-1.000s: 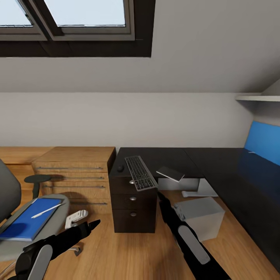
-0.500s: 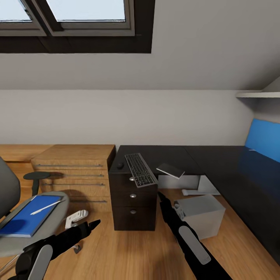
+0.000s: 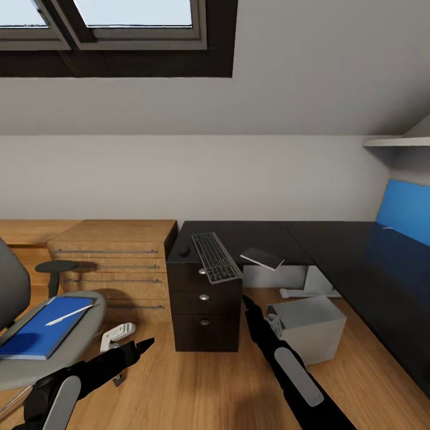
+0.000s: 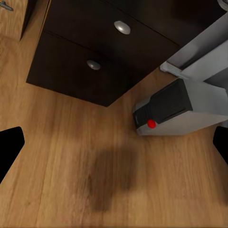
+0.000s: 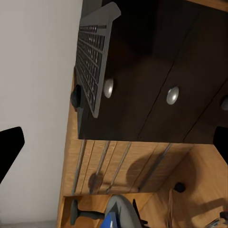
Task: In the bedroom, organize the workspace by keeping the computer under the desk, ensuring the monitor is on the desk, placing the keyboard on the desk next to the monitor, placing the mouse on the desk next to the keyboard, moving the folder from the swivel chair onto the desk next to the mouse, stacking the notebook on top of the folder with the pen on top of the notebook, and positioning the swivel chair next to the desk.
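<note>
Both hands open, empty: left hand, right hand low by the drawers. Keyboard overhangs desk edge; folder and pen on swivel chair, awaiting pickup.

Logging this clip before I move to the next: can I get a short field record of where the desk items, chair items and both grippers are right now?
keyboard: on the desk, front end overhanging the drawer edge
mouse: on desk, beside keyboard
folder: on the swivel chair seat
pen: lying on the folder
computer: on the floor under the desk
left gripper: empty, low over the floor
right gripper: empty, near the drawers
</note>
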Robot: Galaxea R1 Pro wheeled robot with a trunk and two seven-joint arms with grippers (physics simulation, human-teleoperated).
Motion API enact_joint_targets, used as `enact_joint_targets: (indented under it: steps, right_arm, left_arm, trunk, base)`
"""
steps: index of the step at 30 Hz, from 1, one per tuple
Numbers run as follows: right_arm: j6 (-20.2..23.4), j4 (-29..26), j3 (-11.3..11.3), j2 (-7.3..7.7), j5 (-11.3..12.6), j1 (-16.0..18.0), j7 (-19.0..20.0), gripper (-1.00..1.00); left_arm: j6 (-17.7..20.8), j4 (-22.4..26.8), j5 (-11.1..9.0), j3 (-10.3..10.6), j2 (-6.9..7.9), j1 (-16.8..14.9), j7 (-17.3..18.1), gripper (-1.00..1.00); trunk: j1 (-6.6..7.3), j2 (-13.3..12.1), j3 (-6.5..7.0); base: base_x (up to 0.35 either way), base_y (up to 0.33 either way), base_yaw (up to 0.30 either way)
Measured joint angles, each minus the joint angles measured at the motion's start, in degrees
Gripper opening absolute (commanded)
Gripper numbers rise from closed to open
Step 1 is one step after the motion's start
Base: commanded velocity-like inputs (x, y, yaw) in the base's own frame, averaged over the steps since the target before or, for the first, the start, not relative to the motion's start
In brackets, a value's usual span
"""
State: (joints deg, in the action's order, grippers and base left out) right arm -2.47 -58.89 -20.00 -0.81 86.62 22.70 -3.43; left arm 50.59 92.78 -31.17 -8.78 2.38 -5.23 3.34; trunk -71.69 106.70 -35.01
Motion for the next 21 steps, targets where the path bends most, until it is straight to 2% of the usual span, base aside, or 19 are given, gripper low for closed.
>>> enact_joint_targets:
  steps: [7, 14, 21]
  right_arm:
    - [0.0, 0.0, 0.0, 0.00, 0.0, 0.0, 0.1, 1.00]
    - [0.0, 0.0, 0.0, 0.00, 0.0, 0.0, 0.1, 1.00]
    - [-0.1, 0.0, 0.0, -0.04, 0.0, 0.0, 0.0, 1.00]
  left_arm:
    - [-0.1, -0.1, -0.2, -0.1, 0.03, 0.0, 0.1, 1.00]
    - [-0.1, -0.2, -0.2, -0.9, 0.08, 0.0, 0.1, 1.00]
    - [-0.1, -0.2, -0.3, -1.3, 0.09, 0.0, 0.1, 1.00]
  trunk:
    - [0.00, 0.0, 0.00]
    - [0.02, 0.0, 0.00]
    - [0.00, 0.0, 0.00]
  base:
    - [0.015, 0.001, 0.000]
    - [0.234, 0.030, 0.000]
    - [0.063, 0.003, 0.000]
